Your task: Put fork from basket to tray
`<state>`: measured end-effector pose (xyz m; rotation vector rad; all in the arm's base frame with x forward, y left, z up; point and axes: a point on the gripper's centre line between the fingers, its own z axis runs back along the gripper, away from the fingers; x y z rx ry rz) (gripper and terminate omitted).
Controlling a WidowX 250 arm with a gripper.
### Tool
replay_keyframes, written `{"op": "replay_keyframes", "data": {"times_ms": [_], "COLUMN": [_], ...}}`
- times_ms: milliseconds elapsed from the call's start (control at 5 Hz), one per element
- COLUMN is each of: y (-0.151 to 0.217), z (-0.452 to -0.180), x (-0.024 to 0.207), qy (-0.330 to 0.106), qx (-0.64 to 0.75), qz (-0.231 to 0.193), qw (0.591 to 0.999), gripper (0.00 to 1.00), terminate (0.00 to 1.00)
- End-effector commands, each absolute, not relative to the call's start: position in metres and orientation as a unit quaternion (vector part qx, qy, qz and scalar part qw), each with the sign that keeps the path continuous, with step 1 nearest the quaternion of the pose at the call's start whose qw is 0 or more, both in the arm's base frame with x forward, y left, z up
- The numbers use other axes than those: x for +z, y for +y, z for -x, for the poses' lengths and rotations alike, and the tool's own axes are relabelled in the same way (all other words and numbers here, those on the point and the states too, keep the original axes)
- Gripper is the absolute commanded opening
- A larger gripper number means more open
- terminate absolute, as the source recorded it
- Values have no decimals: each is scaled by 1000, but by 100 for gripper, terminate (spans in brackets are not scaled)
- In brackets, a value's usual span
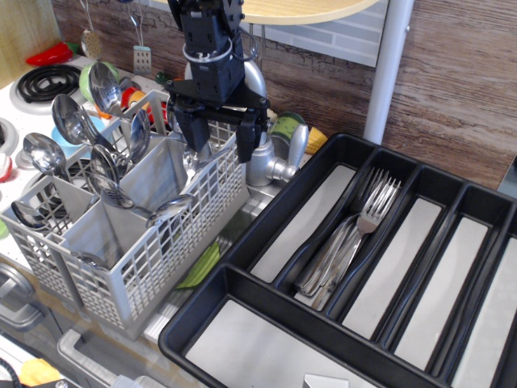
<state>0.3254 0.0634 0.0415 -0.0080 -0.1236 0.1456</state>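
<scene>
The light grey lattice basket (153,250) stands at the left with several round-bowled spoons (77,121) upright in its compartments. My black gripper (219,136) hangs over the basket's far right compartment, open, with its fingertips (192,136) at the rim. A slim silver piece (199,155) shows between the fingers; I cannot tell if it is the fork. The black tray (242,287) lies at the right. Several forks (355,234) lie in its second long compartment.
A chrome tap (271,162) stands just behind the basket's right corner, close to my gripper. A white post (389,65) rises behind the tray. Stove burners (44,81), hanging utensils and toy vegetables sit at the far left.
</scene>
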Motion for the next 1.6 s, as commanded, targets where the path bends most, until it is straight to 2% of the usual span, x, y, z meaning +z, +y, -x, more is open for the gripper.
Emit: {"op": "replay_keyframes", "data": {"times_ms": [0,600,800,1200,1400], "y": [69,75,77,73,72], "z": [-329,-332,-333,-338,-338], "x": [41,19,16,25,39], "qy": [-94,-114,-123,-124,-119], "qx": [85,76,78,81,63], "qz": [-29,-42,-53,-71,-113], "qw": [991,990,988,986,984], "gripper": [100,100,0,0,0], "terminate": [0,0,0,0,0]}}
